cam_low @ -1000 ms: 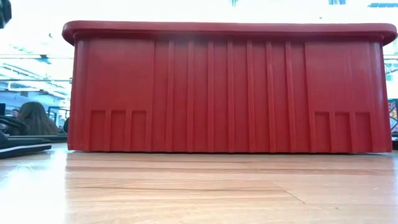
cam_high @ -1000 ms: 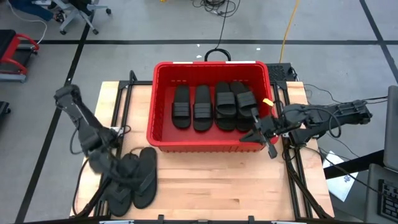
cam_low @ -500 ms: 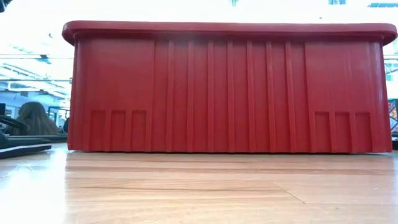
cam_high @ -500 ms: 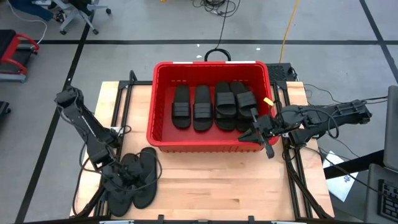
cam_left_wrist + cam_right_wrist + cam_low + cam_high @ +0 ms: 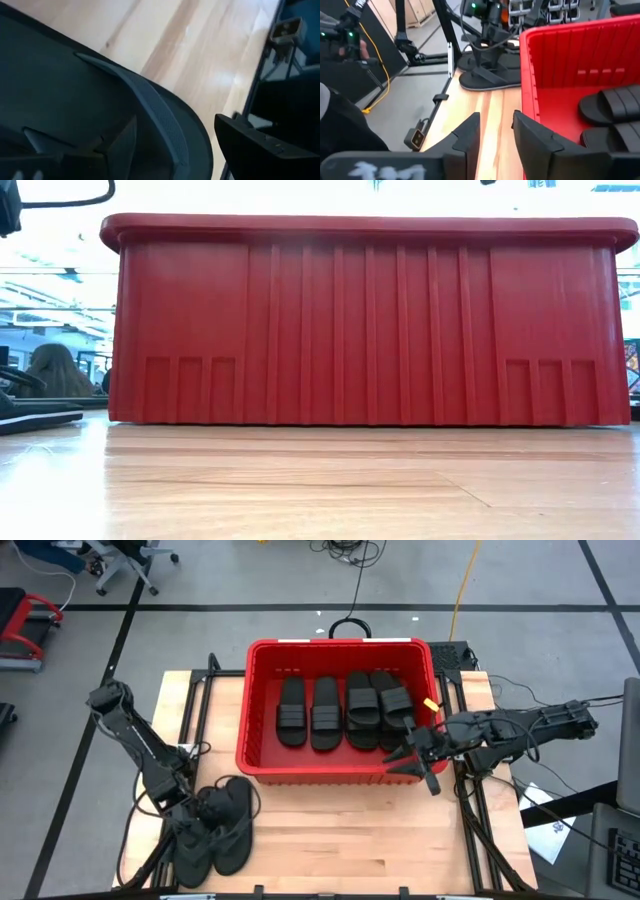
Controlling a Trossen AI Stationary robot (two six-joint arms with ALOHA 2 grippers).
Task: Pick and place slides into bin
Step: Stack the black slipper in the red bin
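Several black slides (image 5: pixel 325 712) lie side by side in the red bin (image 5: pixel 262 755); they also show in the right wrist view (image 5: pixel 615 102). The dark grey flip-flop pair (image 5: pixel 225 830) lies on the table's near left, soles down. My left gripper (image 5: pixel 193 818) is low over the pair and open. In the left wrist view (image 5: pixel 175 120) its fingers stand on either side of one flip-flop's strap (image 5: pixel 155 110) and sole edge. My right gripper (image 5: pixel 412 768) is open and empty over the bin's near right corner (image 5: pixel 495 122). My left gripper comes down on the flip-flop from above, with one finger (image 5: pixel 122 145) over the sole beside the strap and the other (image 5: pixel 255 145) outside the sole's edge. I cannot tell whether either finger touches it.
The bin takes up the table's far middle, and its near wall (image 5: pixel 370 320) fills the low view. Bare wood (image 5: pixel 360 840) lies between the bin and the near edge. Black frame rails (image 5: pixel 470 810) run along both table sides. A person (image 5: pixel 55 370) sits beyond the table.
My left gripper has gone down, onto the flip-flop pair, and has nearly stopped there. My right gripper has stayed over the bin's near right corner.
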